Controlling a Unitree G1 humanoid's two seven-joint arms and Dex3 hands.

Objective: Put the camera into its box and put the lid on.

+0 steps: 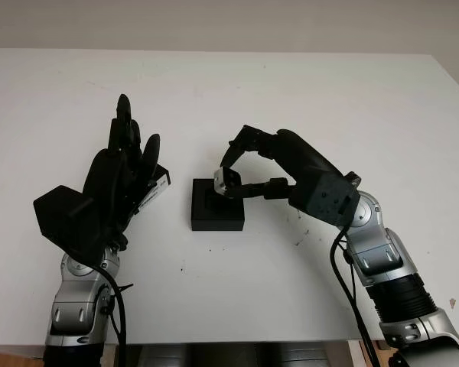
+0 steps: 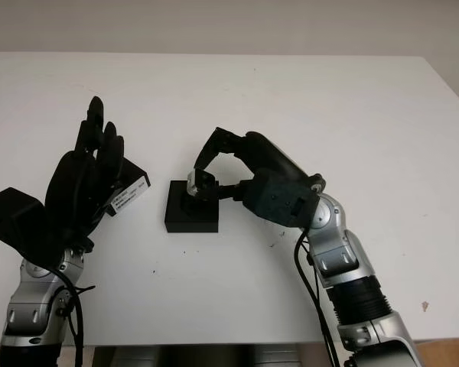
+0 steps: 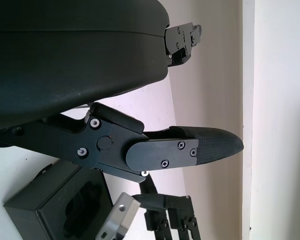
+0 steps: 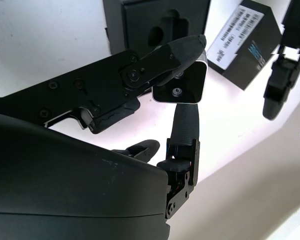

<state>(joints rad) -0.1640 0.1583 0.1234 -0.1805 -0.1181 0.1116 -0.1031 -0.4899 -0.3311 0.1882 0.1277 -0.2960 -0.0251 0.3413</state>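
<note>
1. Camera: small silver block with a dark face, at centre frame in the left eye view, pinched in the fingertips of the right hand. Held just above the upper right part of the box; contact with the box cannot be told.
2. Same camera in the right wrist view, dark face with a centre screw turned toward the lens, one finger across its top edge and another coming up under it.
3. Box: black, square, open-topped, on the white table at centre, slightly below the camera in the frame. Shaped foam recess visible inside, seen in the right wrist view and at the lower left of the left wrist view.
4. Right hand: fingers curled narrow around the camera, forearm entering from the lower right of the frame and reaching up-left to the box.
5. Lid: black, with a white barcode label on its side, just left of the box in the head views, tilted, partly hidden behind the left hand. Also at upper right in the right wrist view.
6. Left hand: open, holding nothing, raised upright at the left of the frame with fingertips pointing toward the top. Touching the lid or merely in front of it: cannot tell.
</note>
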